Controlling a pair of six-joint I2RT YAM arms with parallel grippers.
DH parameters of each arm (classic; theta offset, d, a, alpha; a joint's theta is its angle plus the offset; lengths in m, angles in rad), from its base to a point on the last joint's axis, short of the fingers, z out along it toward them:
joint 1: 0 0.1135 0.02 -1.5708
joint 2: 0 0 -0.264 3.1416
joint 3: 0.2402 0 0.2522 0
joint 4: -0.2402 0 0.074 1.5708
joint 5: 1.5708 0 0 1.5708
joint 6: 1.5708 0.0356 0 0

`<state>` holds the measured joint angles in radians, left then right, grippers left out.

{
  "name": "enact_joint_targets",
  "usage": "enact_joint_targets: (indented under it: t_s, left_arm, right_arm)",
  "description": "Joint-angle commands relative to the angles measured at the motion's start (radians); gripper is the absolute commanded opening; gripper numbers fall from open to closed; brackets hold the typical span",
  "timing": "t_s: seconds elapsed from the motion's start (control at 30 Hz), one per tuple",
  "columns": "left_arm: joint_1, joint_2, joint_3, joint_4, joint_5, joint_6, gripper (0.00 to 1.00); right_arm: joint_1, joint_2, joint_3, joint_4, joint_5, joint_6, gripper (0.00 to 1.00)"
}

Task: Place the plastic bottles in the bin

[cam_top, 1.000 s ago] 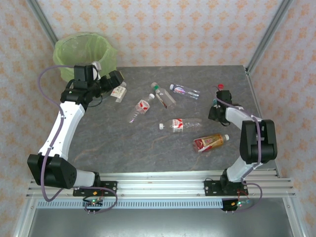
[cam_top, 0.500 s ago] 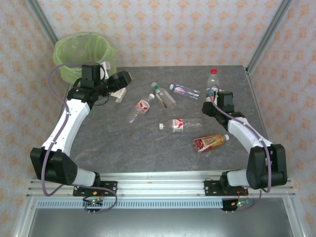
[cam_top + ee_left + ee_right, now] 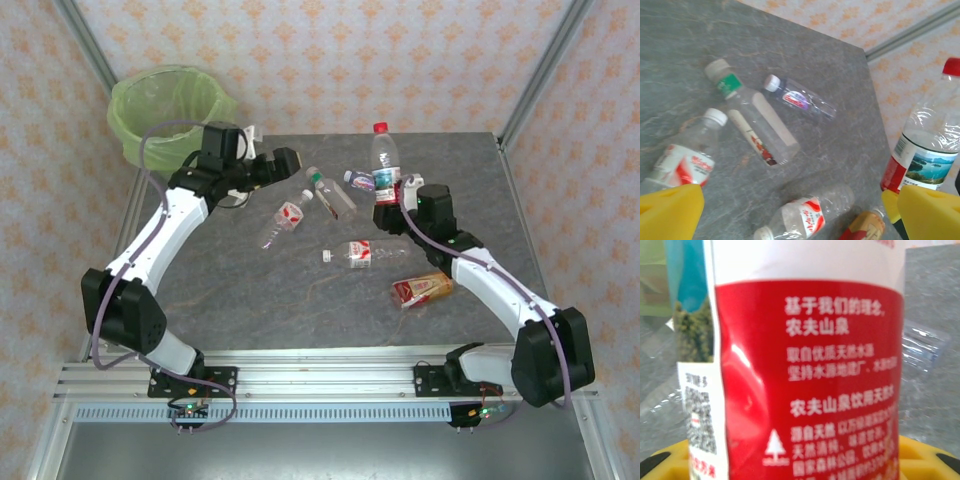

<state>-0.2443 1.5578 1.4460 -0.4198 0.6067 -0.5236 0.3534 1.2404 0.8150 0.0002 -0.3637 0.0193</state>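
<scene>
Top external view: a round bin lined with translucent light-green plastic (image 3: 170,105) stands off the grey bench's (image 3: 250,290) far-left corner. Right of the bin, the left hand (image 3: 288,163) hangs released. Farther right, the right hand (image 3: 392,198) is clenched on an upright red-capped clear plastic bottle (image 3: 384,168). Loose clear bottles (image 3: 286,214) and a brown-orange bottle (image 3: 422,289) lie between them.

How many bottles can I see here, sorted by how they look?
clear bottles with red-and-white labels, lying down: 2
clear bottle with a green neck band, lying down: 1
clear bottle with a purple label, lying down: 1
brown-orange bottle, lying down: 1
red-capped bottle, upright in the right gripper: 1
bottle with a white label, lying down: 1
Total: 7
</scene>
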Motion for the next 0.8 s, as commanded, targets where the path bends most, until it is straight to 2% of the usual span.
enact_joint_targets:
  t_s: [0.0, 0.33, 0.77]
  left_arm:
    - [-0.029, 0.031, 0.051, 0.06, 0.076, -0.003, 1.0]
    - [-0.1, 0.106, 0.116, 0.115, 0.072, -0.033, 1.0]
    - [-0.113, 0.191, 0.257, 0.041, 0.068, 0.009, 0.97]
  right_arm:
    - [0.028, -0.016, -0.001, 0.06, -0.03, -0.028, 0.42]
    - [0.127, 0.039, 0.036, 0.095, -0.121, -0.055, 0.4]
    - [0.215, 0.109, 0.124, 0.111, -0.216, -0.088, 0.4]
